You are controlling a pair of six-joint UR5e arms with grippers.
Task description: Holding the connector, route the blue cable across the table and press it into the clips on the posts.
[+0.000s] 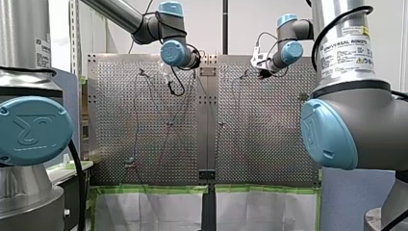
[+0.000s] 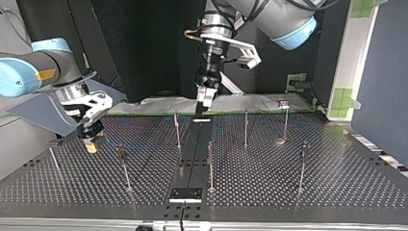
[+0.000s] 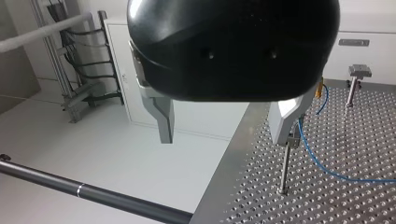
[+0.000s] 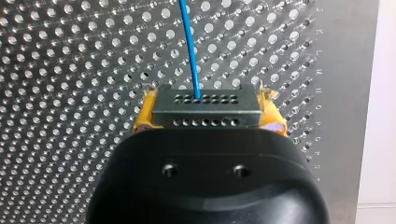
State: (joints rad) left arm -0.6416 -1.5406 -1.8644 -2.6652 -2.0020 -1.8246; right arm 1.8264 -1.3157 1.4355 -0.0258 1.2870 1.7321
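Two arms, two grippers. My right gripper is clamped on the connector, a grey rectangular metal block with two rows of small round holes, gripped between two yellow pads. One blue cable, thin and smooth, leaves the block's far row and runs straight ahead of the gripper over the perforated metal table.

My left gripper is wide open and holds nothing. Its two fingers are plain metal and tapered. A slim steel post stands right at one fingertip — whether touching, I can't tell. The cable curves just beside that post. A second post with a flat block on top stands well ahead.

Top view — seven posts clear, all thin upright rods.
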